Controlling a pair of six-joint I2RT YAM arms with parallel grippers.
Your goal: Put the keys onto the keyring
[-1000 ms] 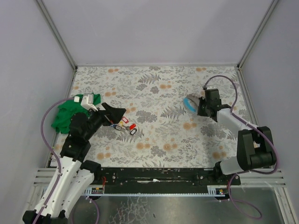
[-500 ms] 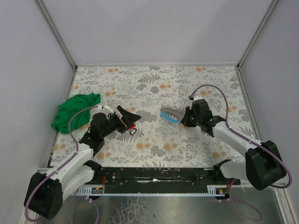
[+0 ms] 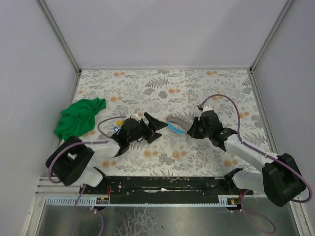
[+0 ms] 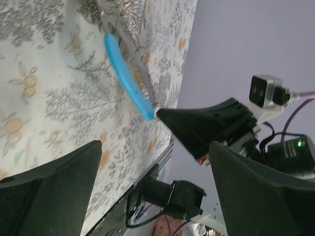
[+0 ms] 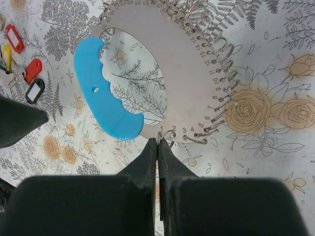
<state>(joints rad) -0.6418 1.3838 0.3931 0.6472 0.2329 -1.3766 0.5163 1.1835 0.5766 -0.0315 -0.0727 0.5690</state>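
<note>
The keyring is a grey oval plate with a bright blue arc and small numbered wire rings along its rim. It hangs low over the floral table near the middle. My right gripper is shut on one small ring at the plate's near edge. Several keys lie at the upper left of the right wrist view: red tags, a yellow one and a black one. My left gripper stands open just left of the keyring, with nothing between its fingers. The blue arc shows ahead of it.
A crumpled green cloth lies at the left edge of the table. Grey walls close in three sides. The black rail with both arm bases runs along the near edge. Purple cables loop off both arms.
The left arm has swung right from beside the cloth, across the keys, to the middle. The right arm has carried the keyring left from the right side to meet it.
</note>
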